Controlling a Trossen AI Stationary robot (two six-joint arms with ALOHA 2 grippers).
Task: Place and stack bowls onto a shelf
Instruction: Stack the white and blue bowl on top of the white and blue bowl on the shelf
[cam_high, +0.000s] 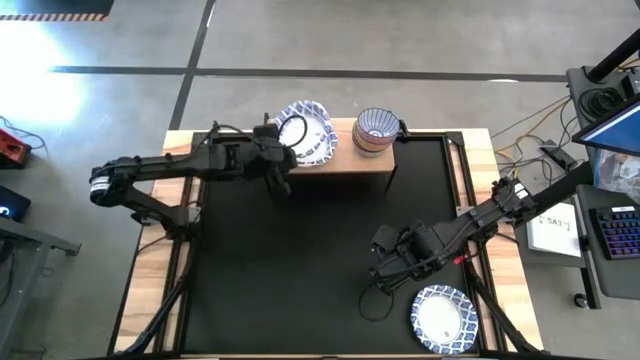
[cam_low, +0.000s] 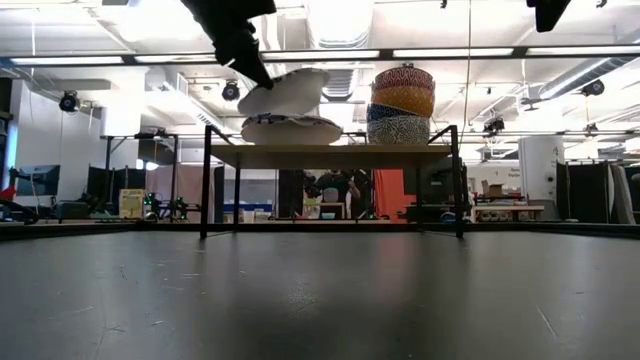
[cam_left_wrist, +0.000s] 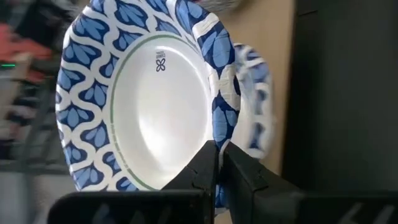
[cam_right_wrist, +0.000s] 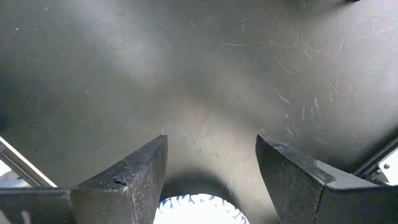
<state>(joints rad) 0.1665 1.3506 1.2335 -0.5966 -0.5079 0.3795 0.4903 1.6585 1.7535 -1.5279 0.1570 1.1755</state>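
Claw fingers on my left arm (cam_left_wrist: 214, 177) are pinched tight on the rim of a white bowl with a blue-patterned rim (cam_left_wrist: 146, 99), and from the left wrist view I see the fingers down to their tips, which meet at the bowl's edge. I hold that bowl tilted, its inner face toward the wrist camera. Behind it a second patterned bowl (cam_left_wrist: 255, 118) peeks out, mostly covered, so I cannot count how many lie under it. In the low view the held bowl (cam_low: 285, 92) hangs slanted just above the wide bowls already on the shelf (cam_low: 330, 155), and I cannot tell whether its lower edge touches them. From above, my left claw (cam_high: 275, 150) reaches in from the tabletop's left side to the shelf's left end, arm stretched nearly level.

On the shelf's right end sits a stack of small bowls (cam_low: 402, 103), the blue-striped one on top in the high view.

My right claw (cam_right_wrist: 211, 168) hovers with its fingers spread and empty, over the black tabletop (cam_high: 300, 260) near its right front part. A last blue-rimmed bowl (cam_high: 441, 318) lies just beside it, at the front edge; the right wrist view catches only a sliver of it.
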